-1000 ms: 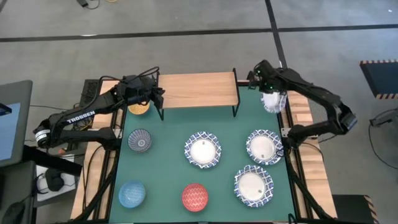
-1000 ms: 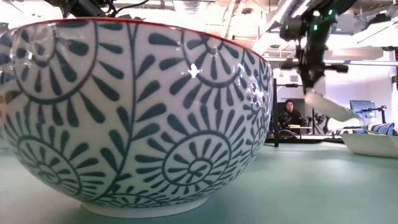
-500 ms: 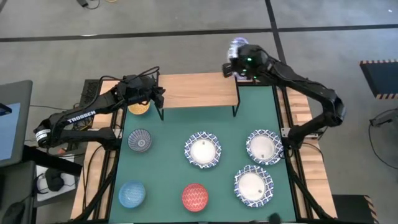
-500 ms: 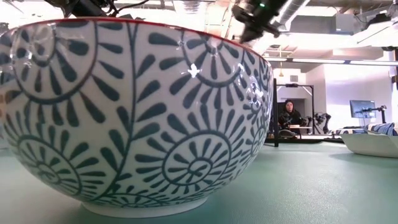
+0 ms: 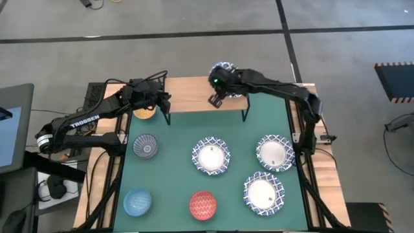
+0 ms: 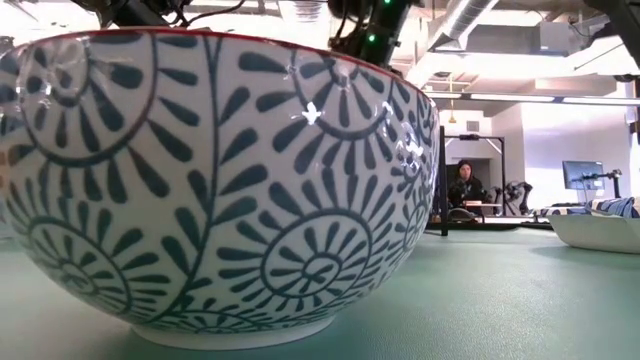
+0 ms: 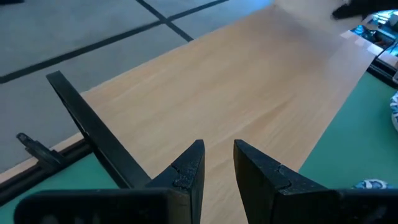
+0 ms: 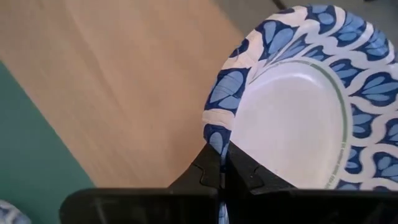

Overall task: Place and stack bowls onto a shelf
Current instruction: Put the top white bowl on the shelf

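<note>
The low rectangular light-wood shelf [image 7: 249, 106] shows a smooth, matt board with fine pale grain, on thin black metal legs [image 7: 93, 134]. The wide white bowl with blue lattice rim [image 8: 305, 99] looks glazed and glossy. The green counter [image 6: 520, 300] is matt and faintly textured.

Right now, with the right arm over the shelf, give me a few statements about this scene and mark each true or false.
1. The right gripper pinches the rim of a white and blue bowl. True.
2. That bowl is stacked on another bowl. False: only bare shelf shows under it.
3. Three white and blue bowls sit on the green table. True.
4. The left gripper holds the yellow bowl. False: its fingers are slightly apart with nothing between them.
5. The red bowl sits on the shelf. False: it is on the table.
</note>
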Motion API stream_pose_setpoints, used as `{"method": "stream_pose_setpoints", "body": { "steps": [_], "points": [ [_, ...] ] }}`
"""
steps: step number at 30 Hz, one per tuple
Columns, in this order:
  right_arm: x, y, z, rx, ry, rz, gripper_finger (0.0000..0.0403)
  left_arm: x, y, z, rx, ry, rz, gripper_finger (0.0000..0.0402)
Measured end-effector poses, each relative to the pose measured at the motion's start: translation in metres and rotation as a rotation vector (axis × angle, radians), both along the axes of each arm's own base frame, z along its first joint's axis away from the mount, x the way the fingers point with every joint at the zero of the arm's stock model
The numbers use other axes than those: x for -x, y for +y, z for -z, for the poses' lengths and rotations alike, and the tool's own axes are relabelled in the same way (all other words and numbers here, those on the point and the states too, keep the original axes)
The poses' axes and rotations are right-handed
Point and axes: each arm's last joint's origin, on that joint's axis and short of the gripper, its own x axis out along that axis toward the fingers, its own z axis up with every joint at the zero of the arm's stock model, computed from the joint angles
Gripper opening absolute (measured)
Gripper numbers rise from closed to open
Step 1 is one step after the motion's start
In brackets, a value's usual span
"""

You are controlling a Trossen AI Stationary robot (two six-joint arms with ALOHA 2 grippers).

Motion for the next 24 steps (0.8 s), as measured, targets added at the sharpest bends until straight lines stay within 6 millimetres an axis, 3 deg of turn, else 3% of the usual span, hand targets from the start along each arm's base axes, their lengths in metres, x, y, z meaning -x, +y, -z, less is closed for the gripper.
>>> {"method": "stream_pose_setpoints", "body": {
  "steps": [5, 13, 24],
  "points": [
    [-0.009, 0.008, 0.015, -0.025, 0.085, -0.026, 0.0034, 0.000, 0.000, 0.001, -0.010, 0.021, 0.010, 0.0071],
    [-0.012, 0.022, 0.012, -0.054, 0.047, -0.036, 0.0058, 0.000, 0.000, 0.001, 0.025, -0.006, -0.010, 0.0071],
    [-0.001, 0.024, -0.009, -0.075, -0.058, 0.019, 0.0200, 0.001, -0.004, 0.005, 0.043, 0.042, 0.070, 0.0073]
  ]
}}
